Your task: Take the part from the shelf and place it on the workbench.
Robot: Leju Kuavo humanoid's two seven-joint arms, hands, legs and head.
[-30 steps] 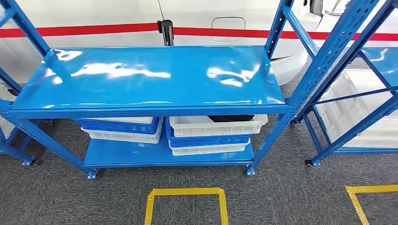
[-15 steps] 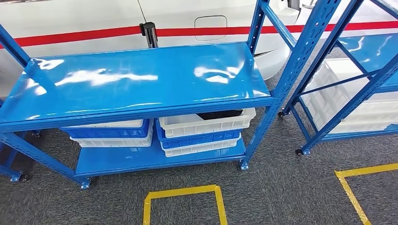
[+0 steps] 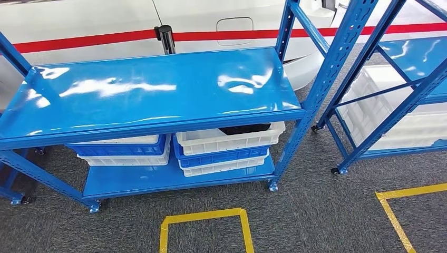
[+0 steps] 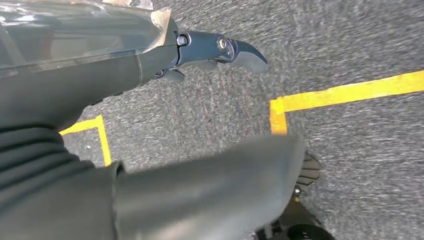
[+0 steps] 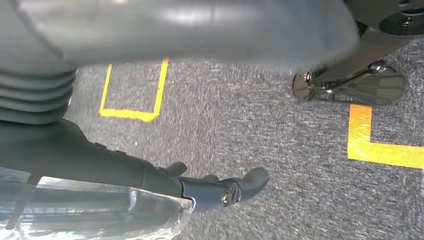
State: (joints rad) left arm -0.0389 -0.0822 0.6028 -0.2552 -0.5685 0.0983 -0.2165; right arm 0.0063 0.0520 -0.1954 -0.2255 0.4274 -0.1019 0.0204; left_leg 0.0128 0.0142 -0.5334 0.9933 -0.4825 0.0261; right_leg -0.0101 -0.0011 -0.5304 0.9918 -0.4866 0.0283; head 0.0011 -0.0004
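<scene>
Head view: shifted as a whole against the picture of one second ago, with the blue shelf unit (image 3: 158, 87) now further to the left and slightly lower. To be read as camera motion from a turn or step of the robot, not as motion of the goods. Almost no shift against the picture of half a second ago, so probably settling into a stance in front of the shelf unit. Meaning for the task: approach phase nearly complete, reach not yet begun, and placement on the counter still entirely ahead.

Left robot hand (image 4: 100, 85): hanging over the carpet in front of the shelf unit, with dark fingers (image 4: 235, 49) extended, well apart from the thumb and holding nothing. Right robot hand (image 5: 125, 170): likewise hanging, with fingers (image 5: 240, 187) spread loosely and nothing in the grasp.

Part (image 3: 245, 128): seen as a flat dark shape inside the top white crate (image 3: 226, 139) of the right-hand stack, on the bottom deck of the shelf unit and directly under its top deck. Mostly hidden by that deck — outline and material not determinable. Judged awkward to reach: low position, little headroom above the crate.
</scene>
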